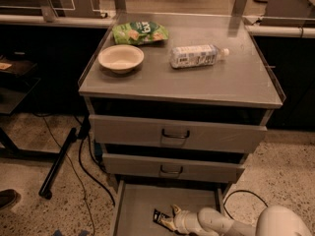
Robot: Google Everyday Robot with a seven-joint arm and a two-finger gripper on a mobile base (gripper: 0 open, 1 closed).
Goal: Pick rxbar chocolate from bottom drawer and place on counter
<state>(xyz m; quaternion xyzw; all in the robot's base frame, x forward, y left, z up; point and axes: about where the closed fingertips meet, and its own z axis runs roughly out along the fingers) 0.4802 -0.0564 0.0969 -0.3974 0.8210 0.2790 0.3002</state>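
Observation:
The bottom drawer (pixel 142 205) is pulled open at the foot of the cabinet. A small black rxbar chocolate (pixel 161 217) lies on its grey floor near the front. My gripper (pixel 171 218) reaches in from the lower right on a white arm (pixel 216 222). Its tip is at the bar's right end, touching or nearly touching it. The counter (pixel 231 80) is the grey steel cabinet top above.
On the counter stand a cream bowl (pixel 121 58), a green snack bag (pixel 140 32) and a plastic bottle (pixel 198 56) lying on its side. Two handled drawers (pixel 175 134) are closed above. Cables and a black stand leg (pixel 58 162) lie on the floor to the left.

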